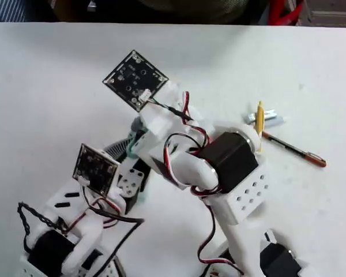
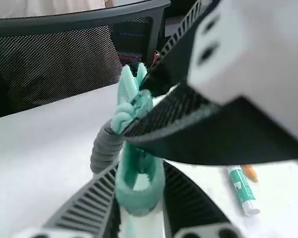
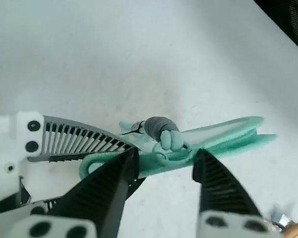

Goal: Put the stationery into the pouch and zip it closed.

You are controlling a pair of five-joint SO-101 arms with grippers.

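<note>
Centrally, the teal pouch [image 3: 223, 134] is held up on edge between both arms. The left gripper [image 2: 139, 168] fingers clamp one end; the right gripper [image 3: 166, 156] fingers stand parted astride its middle, beside a grey ribbed tag [image 3: 156, 126]. A pen [image 1: 291, 149] and a glue stick [image 2: 242, 191] lie well apart from the pouch.
</note>
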